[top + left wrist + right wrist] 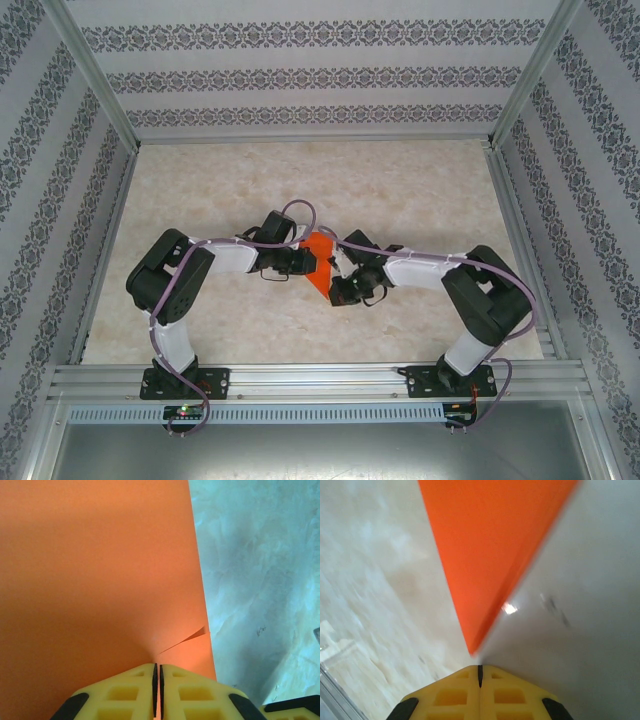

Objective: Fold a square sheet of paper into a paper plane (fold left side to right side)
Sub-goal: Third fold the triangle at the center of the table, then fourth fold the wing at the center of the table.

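Your left gripper (pixel 157 666) has its jaws almost shut and seems to pinch the orange paper (pixel 100 580). Your right gripper (pixel 480 669) is closed tight at the paper's pointy tip. The paper lies mid-table (pixel 400 190), between both arms. I think you're pressing a fold. Next, let go gently.

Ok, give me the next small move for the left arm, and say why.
Probably ease the left gripper open and back it off the orange paper. Its jaws seem to pinch the paper where a loose flap runs in. The shut right gripper sits at the pointed tip, so the fold looks anchored.
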